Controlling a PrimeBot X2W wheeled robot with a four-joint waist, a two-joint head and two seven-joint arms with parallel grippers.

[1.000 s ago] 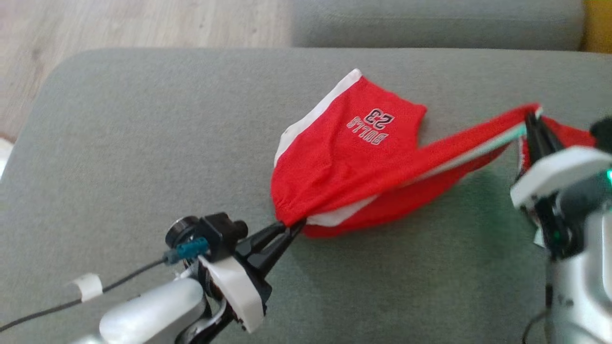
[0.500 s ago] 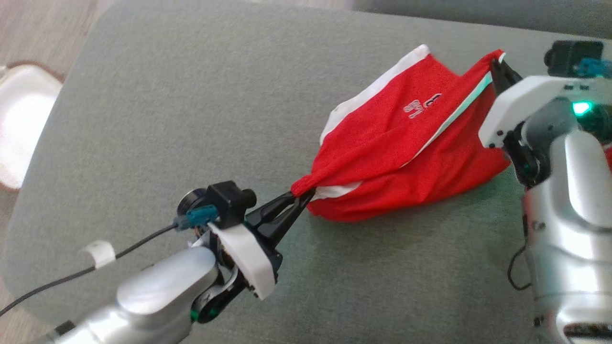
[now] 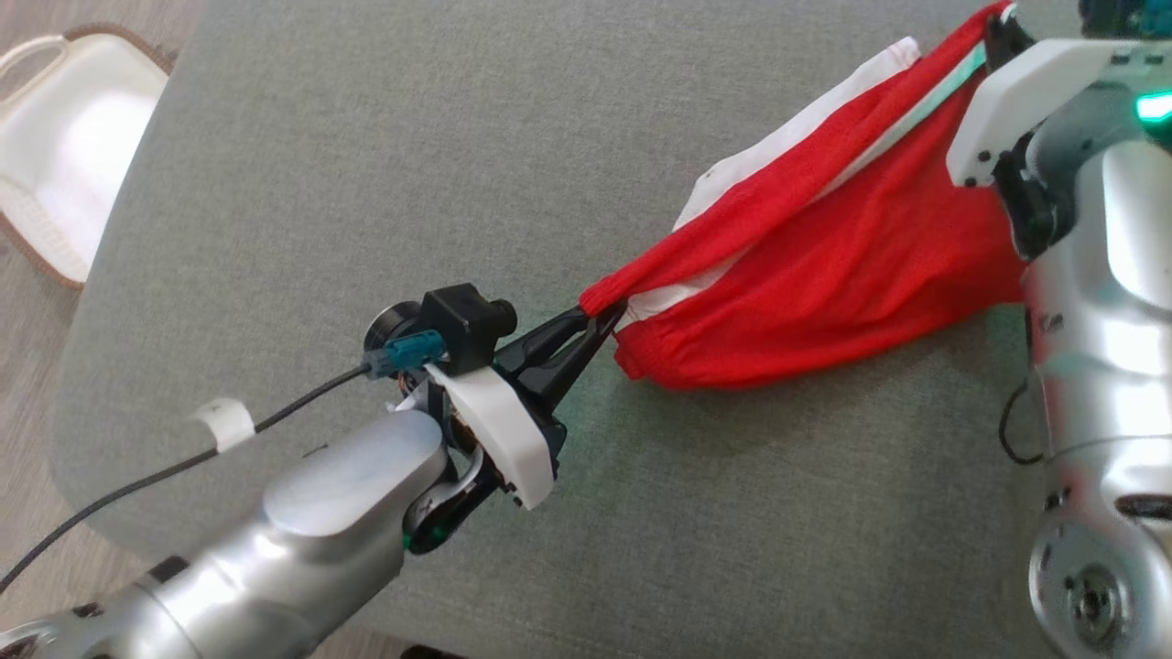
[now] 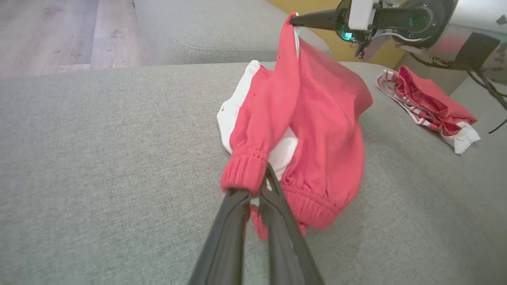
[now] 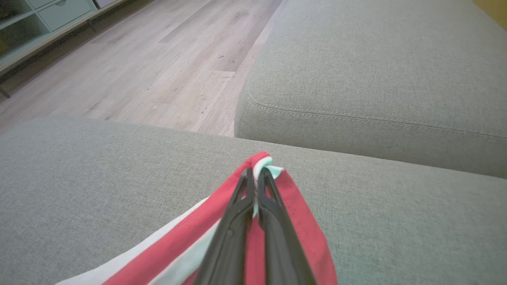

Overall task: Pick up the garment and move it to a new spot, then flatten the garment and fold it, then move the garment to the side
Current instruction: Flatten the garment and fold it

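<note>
Though saggy, garment (image 3: pixel 824 275) between both fingers (image 4: pixel 223 241)

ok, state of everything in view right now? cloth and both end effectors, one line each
red garment: bunched, not flat, strung between both end effectors, lower folds sagging down to the grey cushion.
left end effector: shut on its elastic band.
right end effector: shut on its striped edge, held higher.
second red garment: folded up, lying on the cushion.
</note>
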